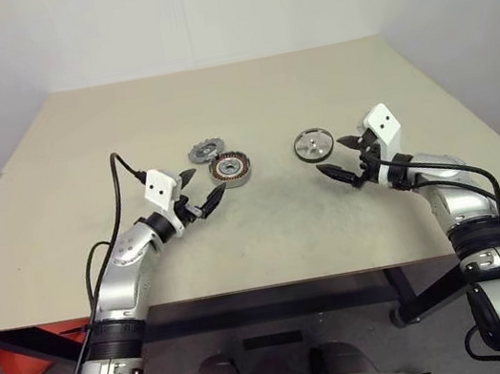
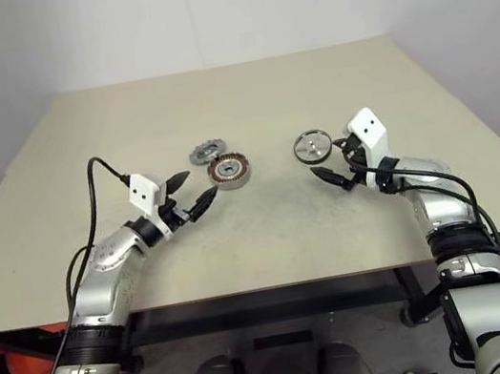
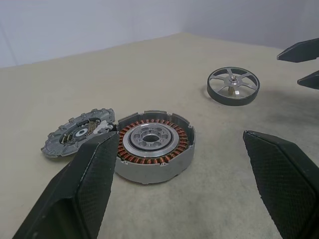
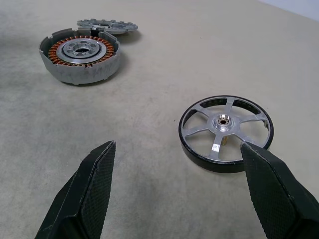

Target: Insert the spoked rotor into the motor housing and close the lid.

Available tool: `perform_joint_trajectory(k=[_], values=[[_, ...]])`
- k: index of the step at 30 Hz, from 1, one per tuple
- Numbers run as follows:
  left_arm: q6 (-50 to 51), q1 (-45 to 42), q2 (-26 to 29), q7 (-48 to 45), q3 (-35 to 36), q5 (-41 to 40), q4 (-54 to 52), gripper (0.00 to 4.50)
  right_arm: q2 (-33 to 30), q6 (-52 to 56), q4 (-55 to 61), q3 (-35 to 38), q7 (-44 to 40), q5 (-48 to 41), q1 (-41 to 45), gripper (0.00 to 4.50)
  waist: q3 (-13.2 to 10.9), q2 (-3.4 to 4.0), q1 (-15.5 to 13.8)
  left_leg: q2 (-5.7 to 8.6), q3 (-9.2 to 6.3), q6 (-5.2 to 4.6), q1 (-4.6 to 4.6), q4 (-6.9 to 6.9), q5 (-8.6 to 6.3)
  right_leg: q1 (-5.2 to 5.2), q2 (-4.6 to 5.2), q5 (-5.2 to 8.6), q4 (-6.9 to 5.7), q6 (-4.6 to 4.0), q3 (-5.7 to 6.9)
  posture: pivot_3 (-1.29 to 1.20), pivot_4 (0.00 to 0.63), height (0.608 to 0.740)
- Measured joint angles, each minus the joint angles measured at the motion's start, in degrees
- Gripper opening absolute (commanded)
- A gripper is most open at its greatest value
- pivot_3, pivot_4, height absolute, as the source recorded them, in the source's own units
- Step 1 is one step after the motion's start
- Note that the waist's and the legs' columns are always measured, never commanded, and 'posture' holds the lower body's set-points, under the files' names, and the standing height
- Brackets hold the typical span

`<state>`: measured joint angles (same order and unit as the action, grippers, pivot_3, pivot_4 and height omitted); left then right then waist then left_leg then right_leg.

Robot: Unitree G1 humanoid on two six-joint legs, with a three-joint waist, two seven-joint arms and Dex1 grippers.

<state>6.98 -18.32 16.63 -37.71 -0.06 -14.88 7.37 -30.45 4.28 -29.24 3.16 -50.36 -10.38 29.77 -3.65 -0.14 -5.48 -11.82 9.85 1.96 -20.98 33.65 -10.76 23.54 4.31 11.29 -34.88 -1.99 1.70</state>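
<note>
The spoked rotor lies flat on the bench, spokes up, well apart from the motor housing, which sits toward the robot's left with its copper coils and hollow centre facing up. The lid rests just behind the housing, touching or very nearly touching its wall, tilted a little on one edge. The right tool hovers near the rotor with its jaws spread wide and empty; in the right wrist view one finger is close over the rotor's rim while the other is off to the side over bare bench. The left tool waits just beside the housing, also wide and holding nothing. The step in hand looks like picking up the rotor, so the right tool should probably shift sideways until the wheel lies between its fingers, then come down and pinch across the thin rim rather than a spoke, since a flat low disc gives little to catch. Keeping the wheel level in the lift should help it drop squarely into the housing's centre. The left tool seems well placed to steady the housing wall.
</note>
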Motion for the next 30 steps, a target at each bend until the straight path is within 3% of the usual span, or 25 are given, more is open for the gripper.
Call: perform_joint_trajectory(k=[30], values=[[-0.04, -2.03, 1.08, -1.54, -1.65, 2.08, 1.05, 4.18, 0.39, -0.20, 0.02, -1.52, -0.54, 0.59, 0.42, 4.50, 0.00, 0.00, 0.01, 0.00, 0.00, 0.00, 0.00, 0.00, 0.00, 0.00, 0.00, 0.00, 0.00, 0.00, 0.00, 0.00, 0.000, 0.740]])
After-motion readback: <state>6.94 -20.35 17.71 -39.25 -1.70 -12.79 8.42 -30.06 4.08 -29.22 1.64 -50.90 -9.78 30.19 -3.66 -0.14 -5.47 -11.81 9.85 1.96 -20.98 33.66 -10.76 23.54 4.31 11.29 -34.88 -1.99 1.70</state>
